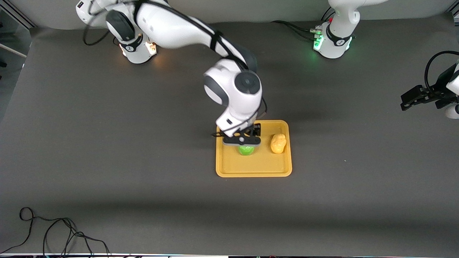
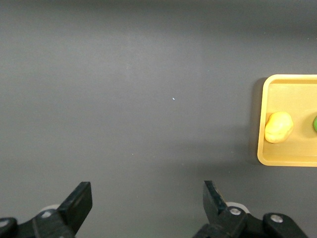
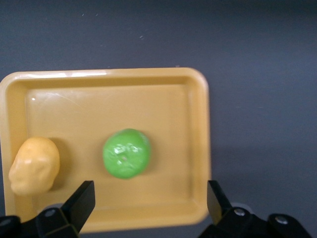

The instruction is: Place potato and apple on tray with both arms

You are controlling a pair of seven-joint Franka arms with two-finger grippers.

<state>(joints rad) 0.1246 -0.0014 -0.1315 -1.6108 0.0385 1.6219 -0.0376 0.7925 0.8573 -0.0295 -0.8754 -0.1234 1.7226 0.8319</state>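
Note:
The orange-yellow tray (image 1: 251, 173) lies at mid-table. The green apple (image 1: 246, 150) and the yellow-tan potato (image 1: 278, 143) both rest on it, apart, the potato toward the left arm's end. My right gripper (image 1: 242, 139) hangs open and empty well above the apple. In the right wrist view its fingers (image 3: 83, 198) stand wide above the tray (image 3: 148, 99), with the apple (image 3: 127, 153) and potato (image 3: 33, 165) below. My left gripper (image 1: 407, 102) waits open and empty over bare table at the left arm's end. Its wrist view (image 2: 148, 196) shows the tray (image 2: 262, 148), potato (image 2: 278, 127) and a sliver of apple (image 2: 315, 124).
A loose black cable (image 1: 53, 233) loops on the table at the edge nearest the front camera, toward the right arm's end. The two arm bases (image 1: 138, 48) (image 1: 333, 43) stand along the edge farthest from the front camera. Dark grey mat surrounds the tray.

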